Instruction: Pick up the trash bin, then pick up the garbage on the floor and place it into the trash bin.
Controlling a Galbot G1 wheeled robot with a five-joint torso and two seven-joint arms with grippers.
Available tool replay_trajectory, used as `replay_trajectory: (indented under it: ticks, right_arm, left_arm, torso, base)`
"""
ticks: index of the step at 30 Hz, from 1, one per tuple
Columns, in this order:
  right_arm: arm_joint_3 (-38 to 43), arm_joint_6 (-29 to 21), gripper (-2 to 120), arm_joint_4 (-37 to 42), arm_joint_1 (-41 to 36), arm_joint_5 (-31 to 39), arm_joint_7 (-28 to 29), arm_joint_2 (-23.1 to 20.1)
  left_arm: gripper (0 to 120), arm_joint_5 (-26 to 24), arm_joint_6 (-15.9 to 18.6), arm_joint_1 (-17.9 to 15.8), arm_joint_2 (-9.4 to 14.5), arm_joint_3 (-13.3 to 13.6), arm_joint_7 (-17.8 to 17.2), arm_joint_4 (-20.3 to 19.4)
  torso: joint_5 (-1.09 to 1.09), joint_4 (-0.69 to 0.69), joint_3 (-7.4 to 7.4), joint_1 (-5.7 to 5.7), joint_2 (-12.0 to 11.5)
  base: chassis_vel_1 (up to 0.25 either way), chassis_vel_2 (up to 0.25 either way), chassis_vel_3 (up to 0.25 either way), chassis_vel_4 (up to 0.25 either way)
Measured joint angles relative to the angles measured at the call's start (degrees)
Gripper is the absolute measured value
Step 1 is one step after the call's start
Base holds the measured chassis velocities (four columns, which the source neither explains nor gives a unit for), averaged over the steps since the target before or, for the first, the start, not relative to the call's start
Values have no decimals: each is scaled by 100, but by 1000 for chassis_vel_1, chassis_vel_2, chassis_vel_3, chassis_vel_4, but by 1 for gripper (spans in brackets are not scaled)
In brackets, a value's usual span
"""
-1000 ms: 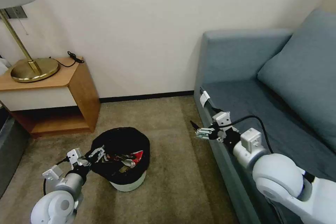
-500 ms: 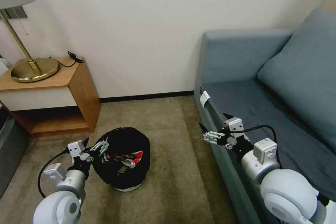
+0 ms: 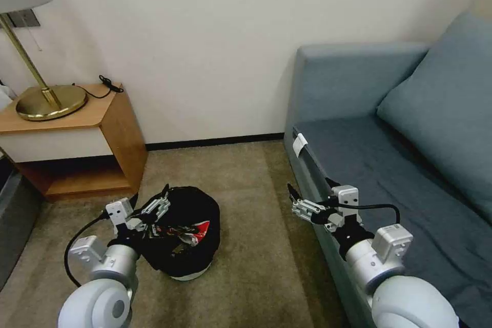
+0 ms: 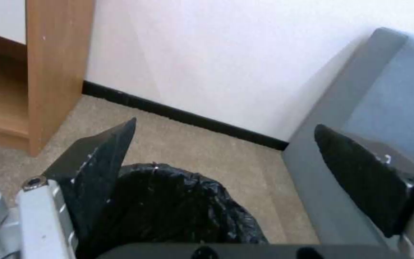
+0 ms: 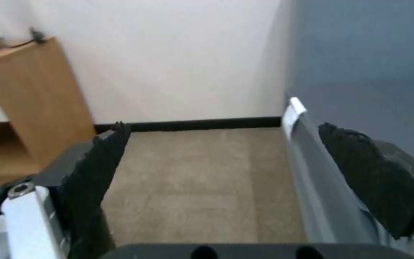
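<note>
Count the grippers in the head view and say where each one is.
2. The left gripper is at the bin's near rim, open. The right gripper hangs open beside the sofa's front edge.

Silver-white arms w/ black cables, black jaws.

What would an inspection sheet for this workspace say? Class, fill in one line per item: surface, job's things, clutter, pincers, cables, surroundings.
Surface: tan carpet, bare around the bin.
Job's things: trash bin lined with a black bag, standing on the carpet; a red-and-white carton and other litter lie inside.
Clutter: nothing seen on the floor.
Pincers: left pincer open, at the bin's near-left rim; right pincer open and empty, in the air beside the sofa's edge.
Cables: black lead loops at the left wrist, another at the right wrist; a black cord lies on the side table.
Surroundings: wooden side table with a brass lamp; blue-grey sofa; white wall.
</note>
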Motion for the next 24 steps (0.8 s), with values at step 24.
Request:
replay_trajectory:
  ticks: [24]
  right_arm:
    - [513, 297, 100, -96, -1057, -1687, -299, 2206]
  left_arm:
    - [100, 749, -251, 326, -209, 406, -298, -319]
  torso:
    - [-1, 0, 0, 0, -1]
  base:
    - [0, 0, 0, 0]
